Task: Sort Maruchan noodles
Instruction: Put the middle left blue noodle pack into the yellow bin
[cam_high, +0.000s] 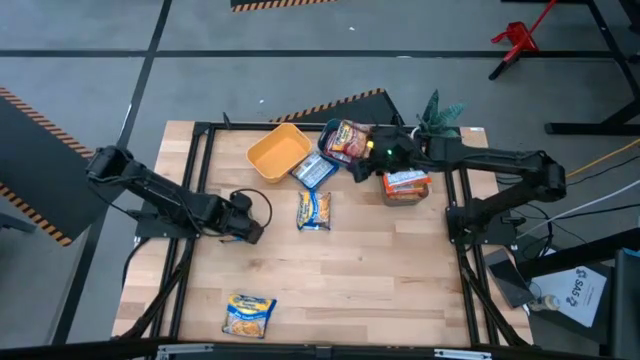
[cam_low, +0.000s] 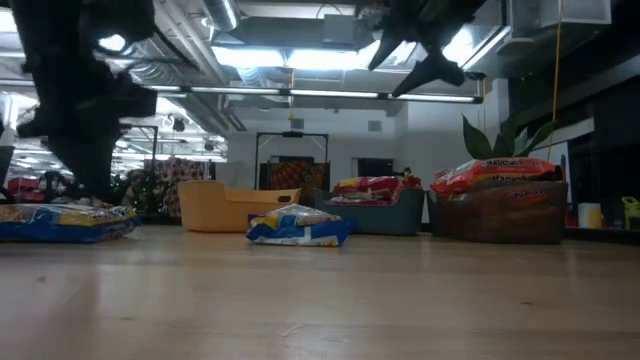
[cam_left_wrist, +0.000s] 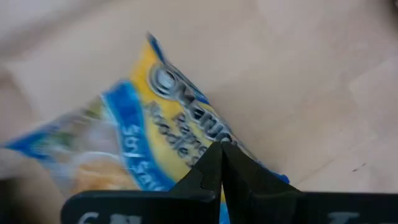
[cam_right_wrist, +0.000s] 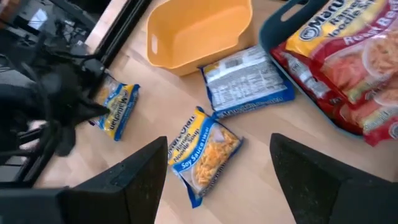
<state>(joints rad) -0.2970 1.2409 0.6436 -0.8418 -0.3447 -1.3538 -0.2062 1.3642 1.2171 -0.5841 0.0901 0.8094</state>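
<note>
Wooden tabletop (cam_high: 350, 280) with a black frame carries three bins along its far edge: a yellow bin (cam_high: 278, 152), empty, a teal bin (cam_high: 331, 132) holding red packets (cam_high: 347, 140), and a grey bin (cam_high: 405, 192) topped with orange packets (cam_high: 407, 180). Yellow-and-blue packets lie loose: one face-down packet (cam_high: 313, 170) just beside the yellow bin, a soy sauce packet (cam_high: 314, 210) near the table's middle, a front packet (cam_high: 248, 314) at the near edge, and a fourth packet (cam_left_wrist: 155, 137) under the left arm's tip. The left gripper (cam_high: 250, 232) is low at the table's left, its fingers pressed together just above that fourth packet. The right gripper (cam_high: 372, 150) hovers spread wide and empty by the teal bin
</note>
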